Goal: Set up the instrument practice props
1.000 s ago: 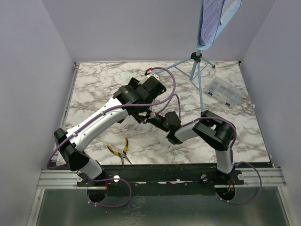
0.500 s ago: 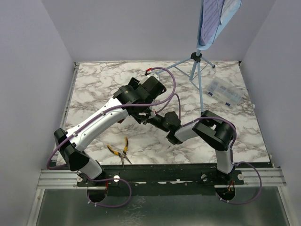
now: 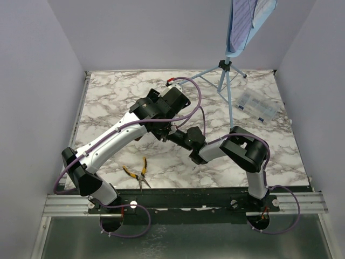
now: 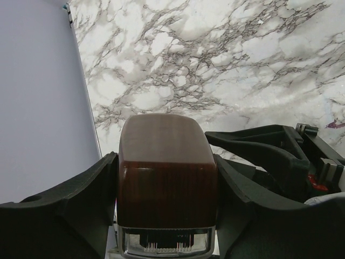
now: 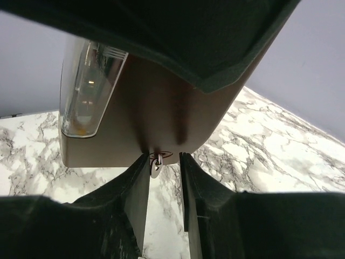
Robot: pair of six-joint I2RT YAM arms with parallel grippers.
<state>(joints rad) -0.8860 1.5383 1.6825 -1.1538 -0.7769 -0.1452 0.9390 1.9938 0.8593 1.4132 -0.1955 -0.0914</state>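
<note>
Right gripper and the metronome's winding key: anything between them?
Nothing visible. The winding key on the metronome sits in the gap between the fingers of the right gripper, with no other thing there. The left gripper grips the metronome by its sides.

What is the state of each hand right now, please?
Left hand: closed on the small brown pyramid metronome.
Right hand: narrowly open around the small metal key on the metronome's side.
</note>
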